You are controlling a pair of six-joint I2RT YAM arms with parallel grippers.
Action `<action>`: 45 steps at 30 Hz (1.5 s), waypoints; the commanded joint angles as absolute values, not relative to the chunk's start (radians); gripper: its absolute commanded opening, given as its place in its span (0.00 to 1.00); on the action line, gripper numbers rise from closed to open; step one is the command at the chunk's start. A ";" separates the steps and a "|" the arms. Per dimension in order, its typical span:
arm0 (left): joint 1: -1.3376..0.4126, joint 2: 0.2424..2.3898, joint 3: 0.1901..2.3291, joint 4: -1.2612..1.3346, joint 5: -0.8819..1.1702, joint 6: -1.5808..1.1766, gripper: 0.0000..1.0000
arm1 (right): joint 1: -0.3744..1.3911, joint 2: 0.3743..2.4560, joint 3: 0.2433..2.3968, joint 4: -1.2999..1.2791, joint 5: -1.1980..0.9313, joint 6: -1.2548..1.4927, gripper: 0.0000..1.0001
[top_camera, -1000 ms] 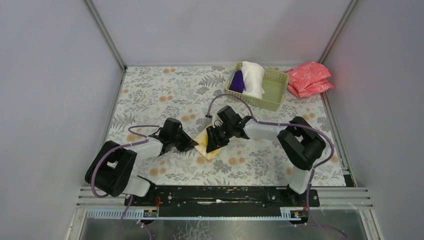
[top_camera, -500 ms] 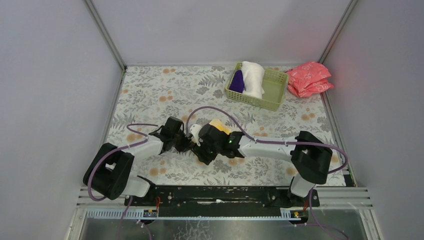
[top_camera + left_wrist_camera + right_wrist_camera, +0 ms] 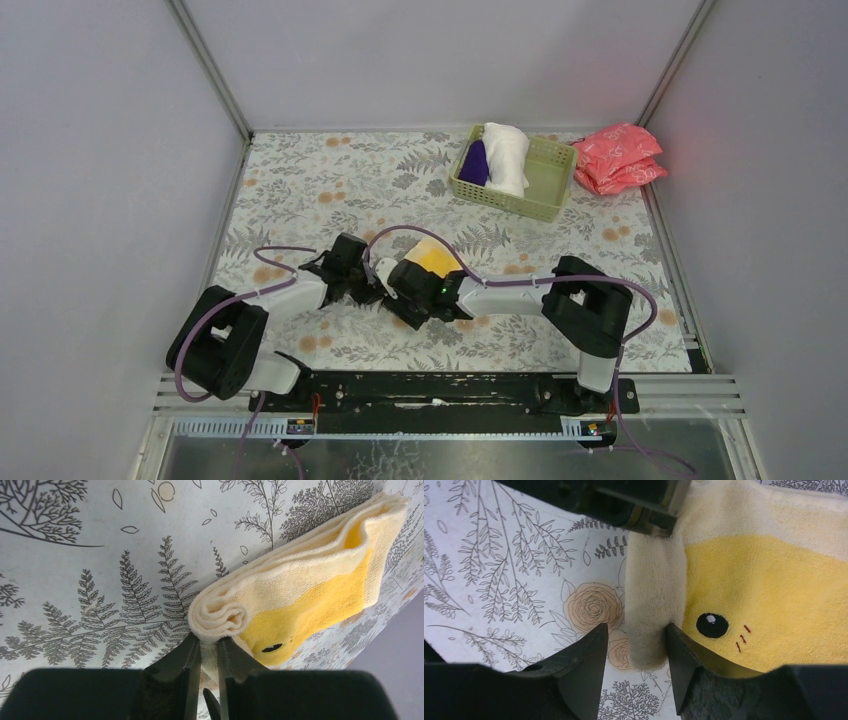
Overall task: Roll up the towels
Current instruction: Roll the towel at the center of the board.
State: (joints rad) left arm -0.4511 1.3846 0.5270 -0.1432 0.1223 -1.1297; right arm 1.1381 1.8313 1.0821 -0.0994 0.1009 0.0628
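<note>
The pale yellow towel (image 3: 433, 259) lies partly rolled on the floral table, its rolled edge (image 3: 653, 600) toward the grippers. In the left wrist view the towel (image 3: 305, 580) stretches away, and my left gripper (image 3: 209, 642) is shut on its rolled end. My right gripper (image 3: 635, 634) is open, its jaws astride the other end of the roll; one finger (image 3: 679, 650) touches it, the other stands apart. From above, the left gripper (image 3: 373, 289) and the right gripper (image 3: 402, 297) meet at the towel's near-left edge. The purple towel (image 3: 474, 163) and the white towel (image 3: 506, 157) sit rolled in the basket.
The light green basket (image 3: 545, 198) stands at the back right of the floral table cover (image 3: 300, 190). Pink-red packets (image 3: 618, 158) lie beside it against the right wall. Grey walls close in the left, back and right sides. The left gripper's body (image 3: 624, 500) fills the top of the right wrist view.
The right gripper turned almost in place and its jaws widened. The yellow towel now shows behind it. The left gripper kept its hold.
</note>
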 commanded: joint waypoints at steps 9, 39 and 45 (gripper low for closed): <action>-0.459 1.318 0.571 -0.326 0.029 -1.107 0.29 | 1.104 1.869 1.026 -0.122 -0.029 0.089 0.09; -0.474 1.317 0.569 -0.188 0.171 -1.113 0.74 | 0.589 2.254 0.709 1.376 -1.104 1.451 0.03; -0.479 1.427 0.574 -0.144 0.153 -1.104 0.65 | 0.588 2.232 0.706 1.253 -1.084 1.378 0.06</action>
State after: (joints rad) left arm -0.4656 1.3598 0.5674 -0.2096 0.1627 -1.1244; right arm 0.5953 2.2284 0.7193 1.3121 -1.1011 1.3605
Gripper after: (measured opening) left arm 0.679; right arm 0.048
